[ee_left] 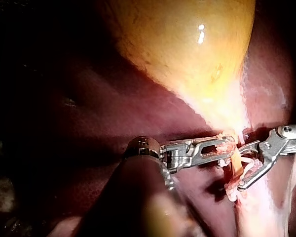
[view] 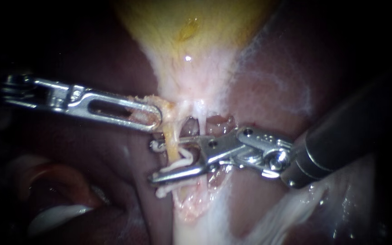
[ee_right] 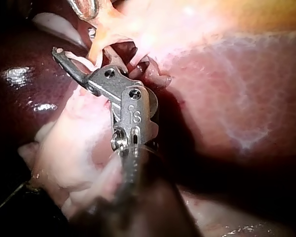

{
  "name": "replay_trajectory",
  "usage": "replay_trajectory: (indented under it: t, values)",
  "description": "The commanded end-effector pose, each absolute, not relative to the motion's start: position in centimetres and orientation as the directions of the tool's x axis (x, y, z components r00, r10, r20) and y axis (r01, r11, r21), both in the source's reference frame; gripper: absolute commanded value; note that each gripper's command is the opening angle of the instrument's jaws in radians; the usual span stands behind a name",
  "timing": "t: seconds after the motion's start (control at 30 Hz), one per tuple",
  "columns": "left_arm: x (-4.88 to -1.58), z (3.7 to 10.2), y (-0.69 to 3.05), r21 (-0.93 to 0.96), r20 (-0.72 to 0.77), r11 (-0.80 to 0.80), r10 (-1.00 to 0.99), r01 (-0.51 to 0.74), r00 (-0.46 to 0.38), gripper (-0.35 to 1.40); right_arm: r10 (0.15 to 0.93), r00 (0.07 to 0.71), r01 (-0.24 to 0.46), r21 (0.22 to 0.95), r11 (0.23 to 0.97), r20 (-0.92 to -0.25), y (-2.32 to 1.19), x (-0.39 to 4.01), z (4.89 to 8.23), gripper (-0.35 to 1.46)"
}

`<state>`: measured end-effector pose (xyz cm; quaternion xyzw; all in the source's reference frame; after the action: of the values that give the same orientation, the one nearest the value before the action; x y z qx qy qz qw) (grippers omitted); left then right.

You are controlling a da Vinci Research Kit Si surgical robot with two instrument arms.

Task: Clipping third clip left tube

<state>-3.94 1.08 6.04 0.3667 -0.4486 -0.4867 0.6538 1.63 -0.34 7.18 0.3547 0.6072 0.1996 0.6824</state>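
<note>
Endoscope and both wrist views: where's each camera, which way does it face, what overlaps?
Endoscope view: close in, facing the gallbladder neck and liver; left instrument enters from left, right instrument from right.
Left wrist view: on the left arm, looking down its own shaft toward the gallbladder; right instrument's open jaws ahead.
Right wrist view: on the right arm, looking down its own shaft; left instrument's tip just ahead.
All share: both instruments at the left tube.
</note>
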Motion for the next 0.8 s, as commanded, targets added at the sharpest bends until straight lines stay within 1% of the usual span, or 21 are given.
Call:
replay_trajectory:
  t: [0.03,0.33,0.47,0.53,0.63,0.67,0.7,0.8]
  values:
    - [-3.94,6.05,1.09,0.916,0.23,0.257,-0.965,0.307,0.124,-0.35,0.705,0.179,0.159,0.727,0.668,-0.686,-0.31,1.62,7.17,0.45]
    - [-3.93,6.09,1.11,0.916,0.23,0.258,-0.965,0.307,0.124,-0.35,0.724,0.163,0.161,0.742,0.651,-0.67,-0.22,1.61,7.13,0.42]
    - [-3.92,6.11,1.11,0.916,0.23,0.258,-0.965,0.307,0.124,-0.35,0.74,0.166,0.157,0.758,0.633,-0.652,-0.21,1.6,7.13,0.33]
    - [-3.92,6.12,1.11,0.916,0.231,0.258,-0.965,0.307,0.124,-0.35,0.744,0.164,0.16,0.761,0.628,-0.648,-0.22,1.59,7.13,0.21]
    - [-3.92,6.12,1.11,0.916,0.231,0.258,-0.965,0.307,0.124,-0.35,0.747,0.184,0.155,0.77,0.619,-0.638,-0.23,1.57,7.12,-0.12]
    - [-3.92,6.12,1.11,0.916,0.231,0.258,-0.965,0.307,0.124,-0.35,0.746,0.189,0.154,0.77,0.619,-0.638,-0.23,1.57,7.12,-0.21]
    - [-3.92,6.12,1.11,0.916,0.231,0.259,-0.965,0.307,0.124,-0.35,0.744,0.198,0.153,0.77,0.619,-0.638,-0.23,1.56,7.12,-0.33]
    - [-3.92,6.13,1.11,0.916,0.231,0.259,-0.965,0.307,0.124,-0.35,0.75,0.208,0.15,0.778,0.61,-0.628,-0.22,1.54,7.13,-0.35]
